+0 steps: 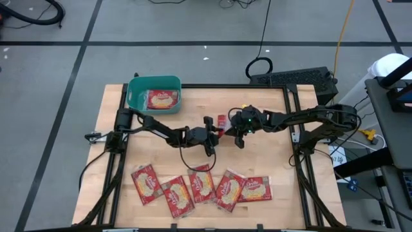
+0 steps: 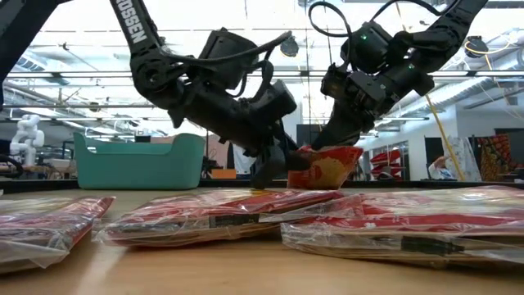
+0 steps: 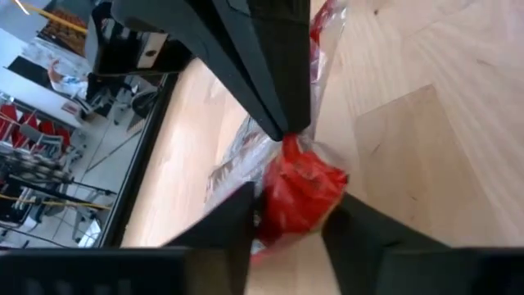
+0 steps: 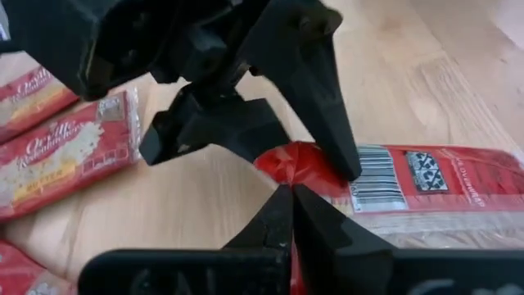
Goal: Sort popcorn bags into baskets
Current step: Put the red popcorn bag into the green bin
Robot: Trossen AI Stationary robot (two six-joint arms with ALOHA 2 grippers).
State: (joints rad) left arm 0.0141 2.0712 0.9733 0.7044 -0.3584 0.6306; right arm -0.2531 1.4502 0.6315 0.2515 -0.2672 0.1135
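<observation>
Near the middle of the tabletop (image 1: 257,154), both grippers meet on one popcorn bag (image 2: 327,168). The right gripper (image 4: 292,201) has its jaws pressed fully together on the end of this bag, and the bag hangs a little above the wood. The left gripper (image 3: 286,217) has its fingers partly open around the same end of the bag, but I cannot tell if they already press it. Five more popcorn bags (image 1: 203,187) lie in a row along the near edge, and one bag (image 1: 162,100) is already inside the teal basket (image 1: 135,87) at the far left corner. The held bag seems light and soft, with a smooth, slippery plastic wrap that crumples easily. I think a firm pinch on the flat sealed end is safer than holding its thick middle.
</observation>
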